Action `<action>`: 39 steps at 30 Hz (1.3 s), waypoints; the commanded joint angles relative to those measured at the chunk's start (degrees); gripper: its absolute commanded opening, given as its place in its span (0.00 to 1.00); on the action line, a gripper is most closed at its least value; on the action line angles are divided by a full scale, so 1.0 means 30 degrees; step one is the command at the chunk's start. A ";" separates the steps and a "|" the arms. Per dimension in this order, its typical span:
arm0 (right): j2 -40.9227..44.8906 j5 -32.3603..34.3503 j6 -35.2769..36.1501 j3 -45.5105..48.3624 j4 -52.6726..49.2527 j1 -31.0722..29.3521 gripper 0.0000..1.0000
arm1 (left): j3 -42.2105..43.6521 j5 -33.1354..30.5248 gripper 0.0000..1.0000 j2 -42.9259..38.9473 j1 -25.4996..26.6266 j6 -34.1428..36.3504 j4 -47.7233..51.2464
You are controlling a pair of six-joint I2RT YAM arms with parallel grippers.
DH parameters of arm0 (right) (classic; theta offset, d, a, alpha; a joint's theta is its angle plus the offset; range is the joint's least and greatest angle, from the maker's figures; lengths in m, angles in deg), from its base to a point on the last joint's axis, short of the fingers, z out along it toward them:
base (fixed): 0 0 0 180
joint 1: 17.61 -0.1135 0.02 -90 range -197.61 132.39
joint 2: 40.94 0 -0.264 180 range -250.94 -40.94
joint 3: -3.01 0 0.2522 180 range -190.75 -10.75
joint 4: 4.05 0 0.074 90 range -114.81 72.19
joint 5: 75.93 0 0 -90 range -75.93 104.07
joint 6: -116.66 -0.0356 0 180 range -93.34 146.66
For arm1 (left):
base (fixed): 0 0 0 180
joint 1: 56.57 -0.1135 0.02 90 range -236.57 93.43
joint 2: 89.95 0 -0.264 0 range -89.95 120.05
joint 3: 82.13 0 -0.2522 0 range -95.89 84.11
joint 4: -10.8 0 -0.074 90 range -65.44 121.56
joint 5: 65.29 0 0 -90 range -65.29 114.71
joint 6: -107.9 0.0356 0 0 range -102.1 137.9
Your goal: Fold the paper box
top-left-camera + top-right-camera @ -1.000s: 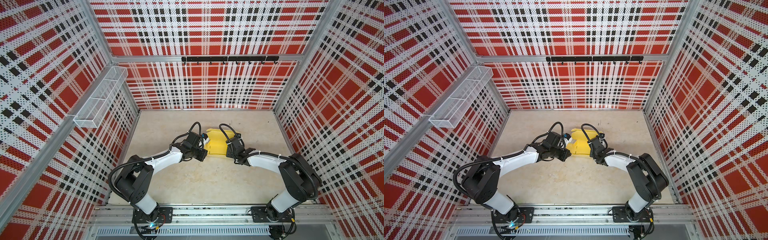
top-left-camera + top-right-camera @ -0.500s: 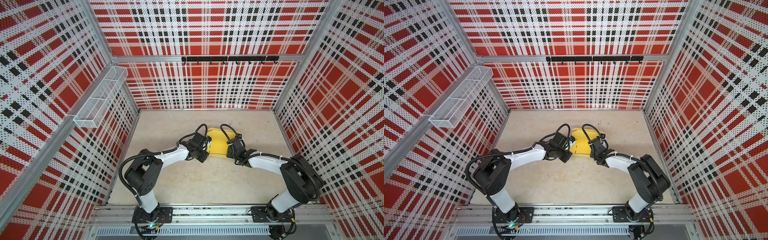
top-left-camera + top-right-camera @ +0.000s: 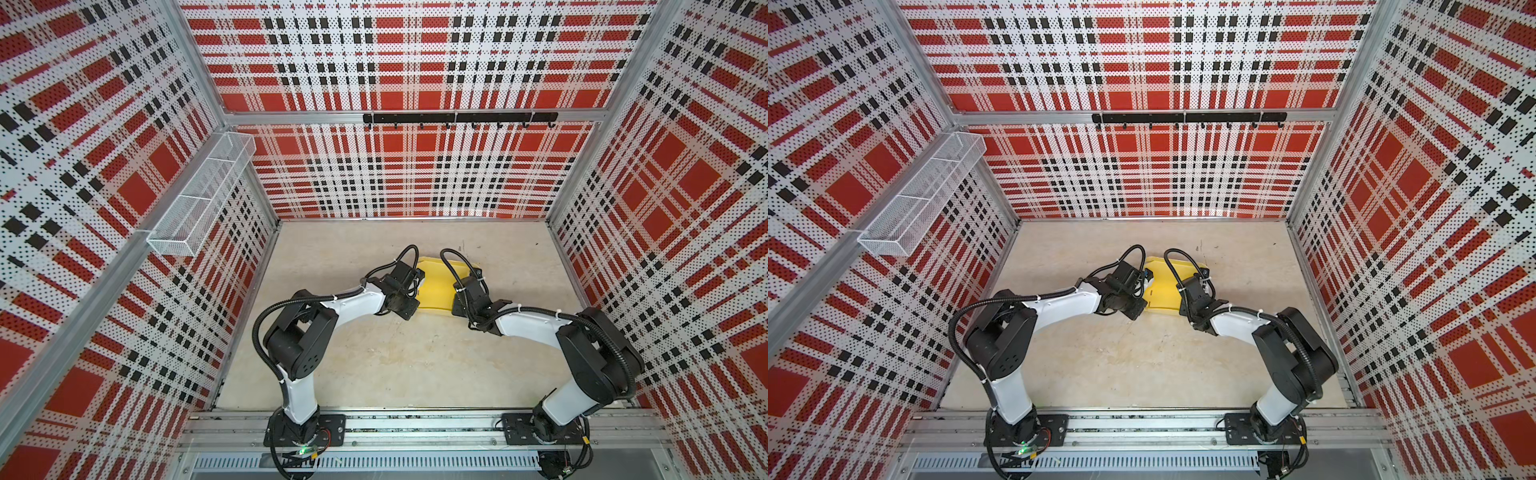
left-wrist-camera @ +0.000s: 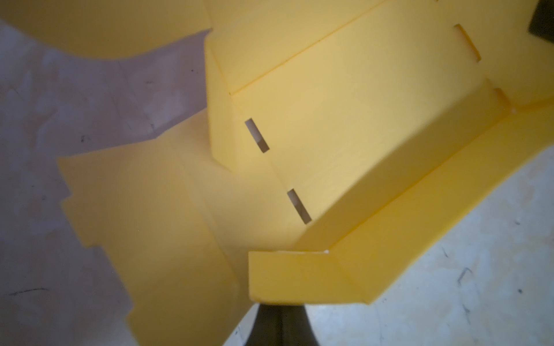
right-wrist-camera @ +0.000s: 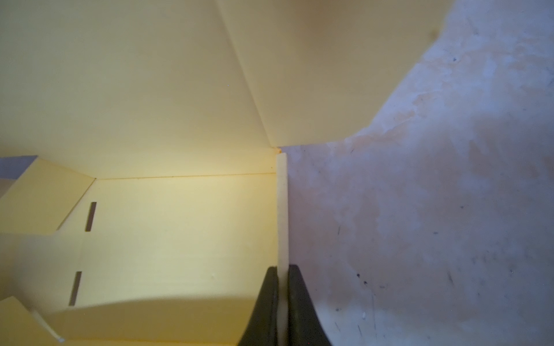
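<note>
**Two arms meet over a half-folded yellow box**

Red, black and white plaid panels, perforated all over, close in the cell on three sides. A white wire basket (image 3: 199, 203) hangs on the left wall and a black hook rail (image 3: 459, 118) runs across the back one. The tabletop (image 3: 395, 365) is pale, scuffed beige, and both arms rise from a metal rail along its near edge.

The paper box (image 3: 434, 286) (image 3: 1163, 286) lies on the tabletop about midway between the side edges and nearer the far edge than the near one. In both top views it shows as a yellow patch between the two wrists, partly covered by them and their cables.

The left gripper (image 4: 280, 311) comes at the box from the left. Its two dark fingers are pressed together, with only a thin seam between them. Their tips are hidden behind a small folded corner flap, so I cannot tell whether any card is caught there. The left wrist view shows the card (image 4: 329, 134) partly folded. One long wall is raised along a crease, narrow slots (image 4: 257, 135) are cut in the flat panel, and a notched side flap is spread out on the table.

The right gripper (image 5: 281, 287) reaches in from the right and pinches an upright side wall of the box (image 5: 150, 224). The pale edge of the card runs straight up between its fingers. Inside that wall lies the flat base with two more slots, and a large panel rises beyond a crease.
</note>
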 commanded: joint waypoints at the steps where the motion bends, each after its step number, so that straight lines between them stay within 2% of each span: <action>1: -0.0362 -0.0265 0.0107 0.0215 0.1231 0.0092 0.10 | -0.0770 -0.1302 0.00 0.0617 0.0232 0.0386 0.0131; 10: -0.0399 -0.0384 0.0056 0.0371 0.1465 0.0077 0.10 | -0.1607 -0.0389 0.00 0.1048 0.0361 0.0234 0.0366; 21: -0.0102 -0.0624 -0.0083 0.0554 0.1416 0.0056 0.10 | -0.1383 0.2887 0.00 0.0664 -0.0133 -0.0186 -0.0357; 28: 0.0173 -0.0627 -0.0211 0.0754 0.1366 0.0032 0.10 | -0.1354 0.4156 0.00 0.0609 -0.0065 0.0055 -0.0436; 36: 0.0824 0.0129 0.0033 0.0901 0.1058 0.0020 0.10 | -0.1140 0.4292 0.00 -0.0442 -0.0629 -0.1178 -0.0400; 39: 0.0838 -0.0466 0.0049 0.1137 0.1359 0.0393 0.11 | -0.0623 0.4912 0.10 -0.1589 -0.1053 -0.1634 -0.0725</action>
